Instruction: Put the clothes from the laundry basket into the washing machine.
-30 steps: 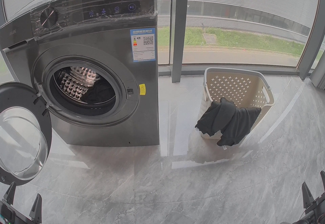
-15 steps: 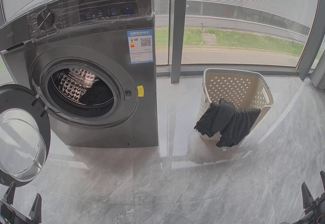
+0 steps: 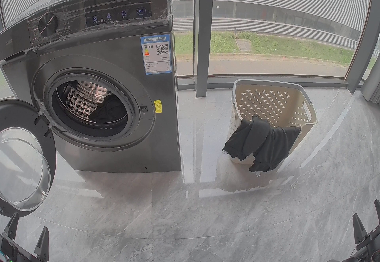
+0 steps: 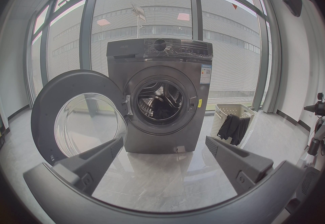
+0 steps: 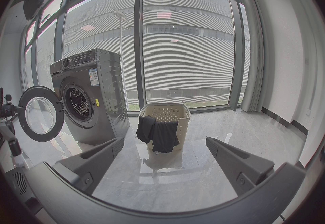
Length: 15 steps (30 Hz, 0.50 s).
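Note:
A grey washing machine (image 3: 118,57) stands at the left with its round door (image 3: 23,158) swung open; dark cloth lies inside the drum (image 3: 109,110). A cream laundry basket (image 3: 273,102) stands on the floor to its right, with dark clothes (image 3: 261,144) draped over its near rim. Both show again in the wrist views: washing machine (image 4: 159,96), basket (image 4: 233,113), basket (image 5: 167,114), clothes (image 5: 157,133). My left gripper (image 4: 164,146) is open and empty, well back from the machine. My right gripper (image 5: 164,146) is open and empty, well back from the basket.
Glossy grey marble floor (image 3: 198,211) lies open between me and both objects. Floor-to-ceiling windows with a dark pillar (image 3: 204,25) stand behind the machine and basket. A curtain (image 5: 252,65) hangs at the far right corner.
The whole head view has shifted: machine and basket sit slightly further left in the picture. Neither gripper has changed relative to the view.

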{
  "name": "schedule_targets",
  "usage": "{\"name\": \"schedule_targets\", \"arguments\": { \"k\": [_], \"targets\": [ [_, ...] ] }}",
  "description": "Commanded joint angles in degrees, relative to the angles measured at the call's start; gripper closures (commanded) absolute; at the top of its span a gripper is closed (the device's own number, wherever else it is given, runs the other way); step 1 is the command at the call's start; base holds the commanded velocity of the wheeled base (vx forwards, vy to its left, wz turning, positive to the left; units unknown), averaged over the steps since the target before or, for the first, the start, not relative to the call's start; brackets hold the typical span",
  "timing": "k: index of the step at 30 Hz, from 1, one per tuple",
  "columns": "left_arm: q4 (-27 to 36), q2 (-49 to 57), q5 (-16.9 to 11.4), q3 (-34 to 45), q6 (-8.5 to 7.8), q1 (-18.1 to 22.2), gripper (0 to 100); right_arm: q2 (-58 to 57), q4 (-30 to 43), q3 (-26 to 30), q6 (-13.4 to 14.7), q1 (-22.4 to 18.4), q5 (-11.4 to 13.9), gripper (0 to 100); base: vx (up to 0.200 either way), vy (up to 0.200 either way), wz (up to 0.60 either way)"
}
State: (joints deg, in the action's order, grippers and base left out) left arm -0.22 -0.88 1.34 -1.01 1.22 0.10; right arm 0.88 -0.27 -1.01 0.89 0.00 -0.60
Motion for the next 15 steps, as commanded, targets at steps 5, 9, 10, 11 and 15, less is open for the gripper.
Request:
{"name": "schedule_targets", "arguments": {
  "k": [5, 9, 10, 11, 15],
  "targets": [
    [0.0, 0.9, 0.1, 0.9, 0.01, 0.0, 0, -0.9, -0.1, 1.0, 0.0, 0.0, 0.0, 0, 0.000, 0.000, 0.00],
    [0.0, 0.9, 0.0, 0.9, 0.10, 0.0, 0, -0.9, -0.1, 1.0, 0.0, 0.0, 0.0, 0, 0.000, 0.000, 0.00],
    [0.0, 0.9, 0.0, 0.9, 0.10, 0.0, 0, -0.9, -0.1, 1.0, 0.0, 0.0, 0.0, 0, 0.000, 0.000, 0.00],
    [0.0, 0.9, 0.0, 0.9, 0.10, 0.0, 0, -0.9, -0.1, 1.0, 0.0, 0.0, 0.0, 0, 0.000, -0.200, 0.00],
    [0.0, 0.9, 0.0, 0.9, 0.10, 0.1, 0, -0.9, -0.1, 1.0, 0.0, 0.0, 0.0, 0, 0.000, -0.200, 0.00]
  ]
}}
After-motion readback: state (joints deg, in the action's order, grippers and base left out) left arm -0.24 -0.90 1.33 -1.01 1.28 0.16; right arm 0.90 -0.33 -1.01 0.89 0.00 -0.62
